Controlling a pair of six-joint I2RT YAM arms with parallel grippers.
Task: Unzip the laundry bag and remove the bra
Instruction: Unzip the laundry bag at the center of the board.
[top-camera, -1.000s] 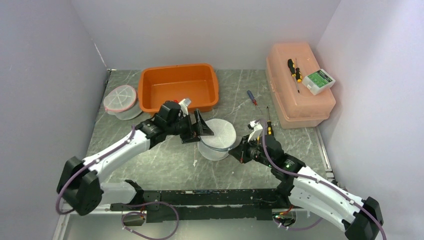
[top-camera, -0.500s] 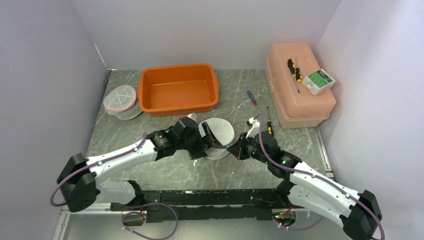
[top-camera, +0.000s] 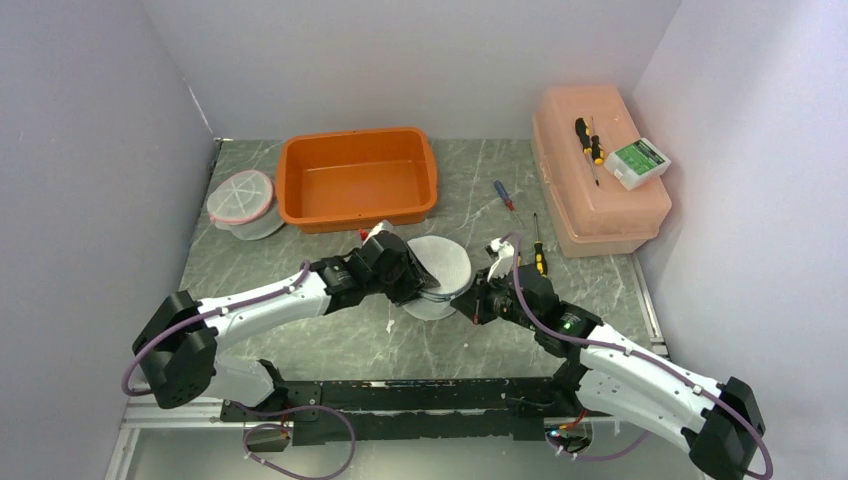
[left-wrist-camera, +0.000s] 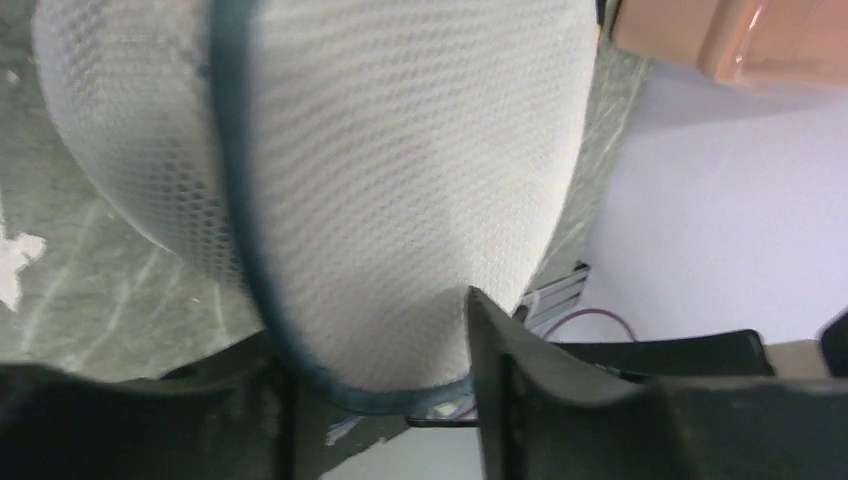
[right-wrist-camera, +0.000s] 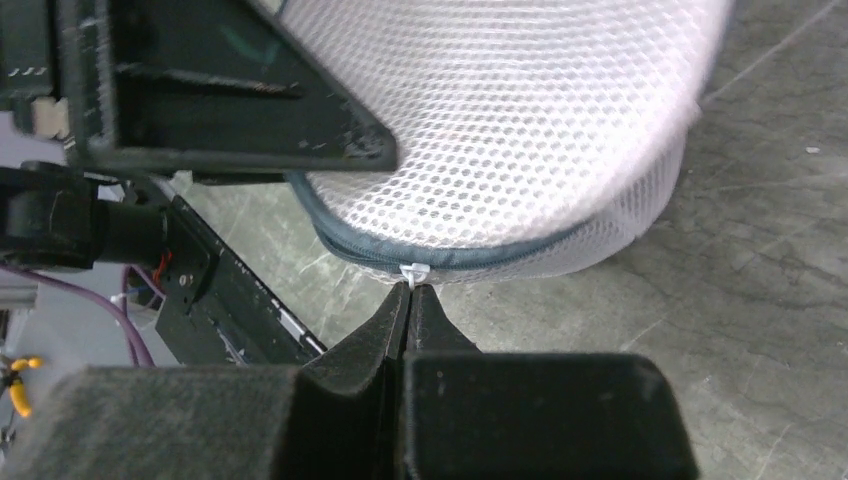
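Observation:
The laundry bag (top-camera: 441, 266) is a round white mesh pouch with a grey-blue zipper seam, lying at the table's middle. My left gripper (top-camera: 421, 283) reaches in from the left. In the left wrist view the laundry bag (left-wrist-camera: 400, 180) fills the gap of the left gripper (left-wrist-camera: 380, 330), and both fingers are closing on its sides. My right gripper (top-camera: 470, 303) comes from the right, and its fingertips are shut on the small white zipper pull (right-wrist-camera: 413, 272) at the seam. In the right wrist view the right gripper (right-wrist-camera: 410, 291) sits just below the seam. The bra is hidden.
An orange bin (top-camera: 300, 190) stands behind the bag. A second mesh pouch with pink trim (top-camera: 242, 200) lies at the back left. A salmon box (top-camera: 600, 205) with tools on its lid sits at the right. Two screwdrivers (top-camera: 505, 195) (top-camera: 538, 252) lie near it.
My left gripper came down from the bag's upper left and is closing from wide open onto the bag. The right gripper stayed shut at the zipper and barely moved.

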